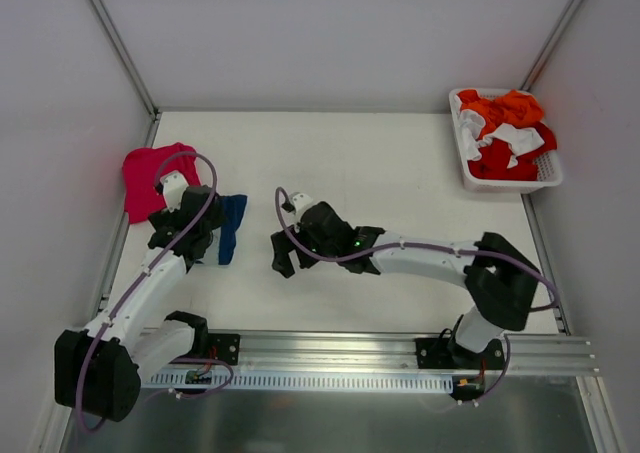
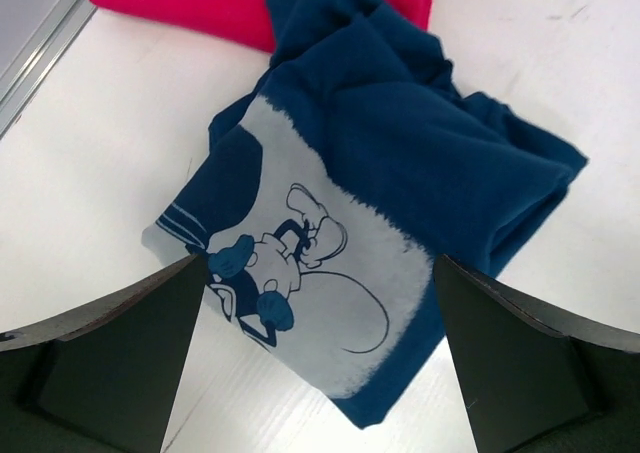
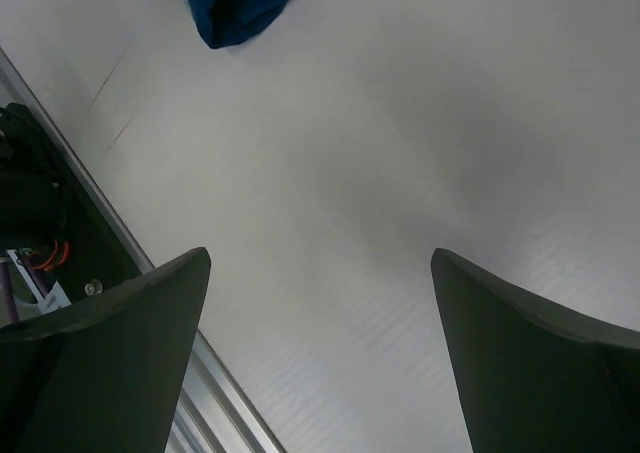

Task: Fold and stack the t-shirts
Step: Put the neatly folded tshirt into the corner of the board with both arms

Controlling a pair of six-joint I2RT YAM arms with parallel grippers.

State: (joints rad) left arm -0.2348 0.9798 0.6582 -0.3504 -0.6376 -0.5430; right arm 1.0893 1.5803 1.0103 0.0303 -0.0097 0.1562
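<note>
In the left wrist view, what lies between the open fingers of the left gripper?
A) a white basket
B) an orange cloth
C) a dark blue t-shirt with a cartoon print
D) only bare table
C: the dark blue t-shirt, cartoon print up, lies loose between the fingers of the open left gripper.

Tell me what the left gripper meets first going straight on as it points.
Probably the folded dark navy blue cloth t-shirt with a pale cartoon print, dead ahead of the open left gripper; how far off is unclear.
</note>
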